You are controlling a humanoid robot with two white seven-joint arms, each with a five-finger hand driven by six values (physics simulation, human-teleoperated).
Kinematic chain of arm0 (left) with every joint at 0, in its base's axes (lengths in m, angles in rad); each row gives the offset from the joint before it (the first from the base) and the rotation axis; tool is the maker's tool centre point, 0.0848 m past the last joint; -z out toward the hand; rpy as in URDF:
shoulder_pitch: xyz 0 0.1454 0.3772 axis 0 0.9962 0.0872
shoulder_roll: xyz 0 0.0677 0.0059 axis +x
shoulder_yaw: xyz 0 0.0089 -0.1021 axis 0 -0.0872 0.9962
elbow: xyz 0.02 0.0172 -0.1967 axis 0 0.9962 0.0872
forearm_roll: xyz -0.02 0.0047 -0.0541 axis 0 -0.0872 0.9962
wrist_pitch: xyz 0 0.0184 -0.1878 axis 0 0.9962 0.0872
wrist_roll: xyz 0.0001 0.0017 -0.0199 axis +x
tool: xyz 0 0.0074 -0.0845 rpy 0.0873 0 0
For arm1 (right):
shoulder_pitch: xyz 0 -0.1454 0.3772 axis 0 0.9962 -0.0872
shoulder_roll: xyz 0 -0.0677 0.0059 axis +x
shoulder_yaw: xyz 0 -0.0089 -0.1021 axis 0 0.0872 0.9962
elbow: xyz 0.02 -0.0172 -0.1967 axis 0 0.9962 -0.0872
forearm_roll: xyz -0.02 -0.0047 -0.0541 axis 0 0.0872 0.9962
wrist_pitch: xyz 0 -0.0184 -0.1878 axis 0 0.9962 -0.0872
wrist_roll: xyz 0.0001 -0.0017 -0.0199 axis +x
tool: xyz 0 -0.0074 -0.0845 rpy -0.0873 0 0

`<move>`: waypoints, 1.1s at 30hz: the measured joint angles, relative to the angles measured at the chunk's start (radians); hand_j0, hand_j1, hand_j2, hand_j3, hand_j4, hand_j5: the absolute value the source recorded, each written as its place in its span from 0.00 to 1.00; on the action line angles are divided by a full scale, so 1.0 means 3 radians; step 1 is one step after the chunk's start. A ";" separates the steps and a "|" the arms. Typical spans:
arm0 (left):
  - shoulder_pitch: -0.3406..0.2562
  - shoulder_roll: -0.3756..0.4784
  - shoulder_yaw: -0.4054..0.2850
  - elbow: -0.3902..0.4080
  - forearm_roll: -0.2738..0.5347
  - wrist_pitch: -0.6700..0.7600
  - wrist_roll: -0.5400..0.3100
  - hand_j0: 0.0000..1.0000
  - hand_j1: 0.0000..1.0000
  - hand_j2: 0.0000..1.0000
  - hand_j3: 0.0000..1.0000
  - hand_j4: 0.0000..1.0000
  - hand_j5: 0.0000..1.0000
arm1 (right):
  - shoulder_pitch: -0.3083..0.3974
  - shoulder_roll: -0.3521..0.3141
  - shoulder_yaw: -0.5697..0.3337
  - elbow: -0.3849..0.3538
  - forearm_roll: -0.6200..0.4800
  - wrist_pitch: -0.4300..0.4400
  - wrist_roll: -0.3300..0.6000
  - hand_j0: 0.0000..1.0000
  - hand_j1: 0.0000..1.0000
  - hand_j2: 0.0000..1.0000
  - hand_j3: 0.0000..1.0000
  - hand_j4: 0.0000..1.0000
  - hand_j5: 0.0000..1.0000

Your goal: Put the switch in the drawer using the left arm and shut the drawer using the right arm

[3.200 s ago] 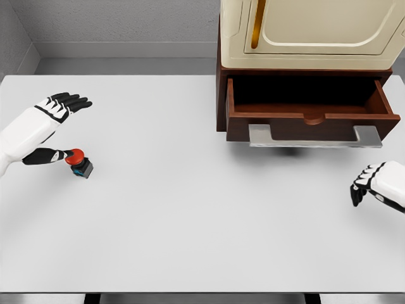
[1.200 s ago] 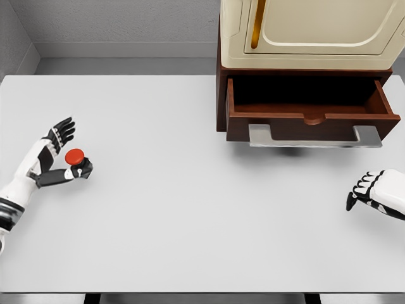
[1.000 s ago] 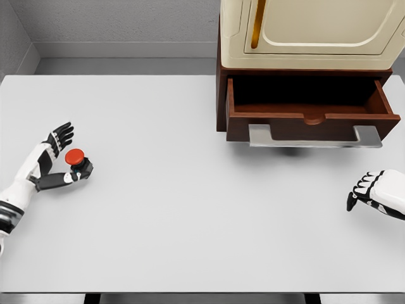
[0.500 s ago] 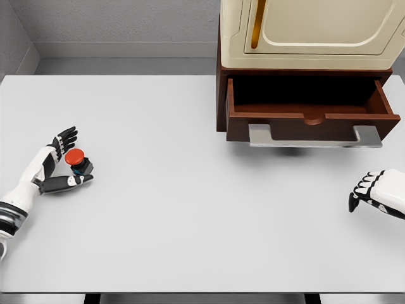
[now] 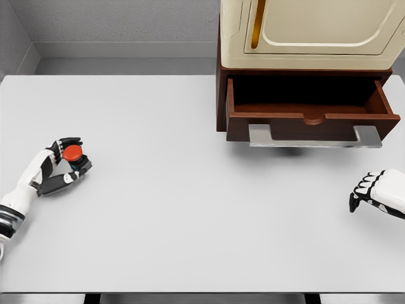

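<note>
A: Status of left hand [image 5: 56, 166]?

B: Curled around the small red-capped push-button switch on a dark square base [image 5: 74, 156]. Fingers wrapped over the top side, thumb pressed below. Grip probably chosen to cage the base, with the red cap exposed between the digits. Cannot tell whether lifted clear of the plain white tabletop [image 5: 190, 215] or resting on it.

A: Location of switch relative to target?

B: Far left of table, well apart from the open dark-brown wooden drawer with the flat metal pull bar [image 5: 313, 111] at upper right. Drawer pulled fully out, cavity dark and apparently empty, left open to accept a drop from above.

A: Right hand [image 5: 373, 193]?

B: Parked at right edge of table, fingers bent loosely, holding nothing. Positioned below the pull bar, likely staged for the closing push once the switch is deposited.

A: Surroundings and obstructions?

B: Cream-coloured cabinet with a rounded door panel and brass vertical handle [image 5: 313, 31] mounted above the drawer. Overhang limits approach from the rear; entry best made over the front lip. Table path between switch and drawer unobstructed.
</note>
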 measured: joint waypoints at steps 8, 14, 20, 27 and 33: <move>-0.0036 0.0008 0.0030 -0.0006 -0.0042 -0.0019 0.0027 0.39 0.39 0.39 0.39 0.39 0.39 | 0.0000 -0.0002 0.0000 -0.0001 0.0002 0.0000 0.0001 0.36 0.36 0.36 0.36 0.36 0.36; -0.0056 0.0020 0.0037 -0.0109 -0.0113 -0.0003 0.0024 0.36 0.36 0.36 0.36 0.36 0.36 | 0.0000 -0.0005 0.0000 0.0000 0.0002 0.0000 0.0001 0.35 0.35 0.35 0.35 0.35 0.35; -0.0061 0.0118 0.0048 -0.0370 -0.0189 0.0027 0.0021 0.36 0.36 0.36 0.36 0.36 0.36 | 0.0000 -0.0005 0.0000 0.0000 0.0002 0.0000 0.0001 0.35 0.35 0.35 0.35 0.35 0.35; -0.0220 0.0159 0.0043 -0.0538 -0.0202 0.0032 -0.0017 0.36 0.36 0.36 0.36 0.36 0.36 | 0.0000 -0.0002 0.0000 0.0001 0.0002 0.0000 0.0001 0.35 0.35 0.35 0.35 0.35 0.35; -0.0271 0.0143 0.0020 -0.0725 -0.0207 0.0033 -0.0050 0.36 0.36 0.36 0.36 0.36 0.36 | -0.0005 -0.0001 0.0000 0.0001 0.0002 0.0000 0.0001 0.35 0.35 0.35 0.35 0.35 0.35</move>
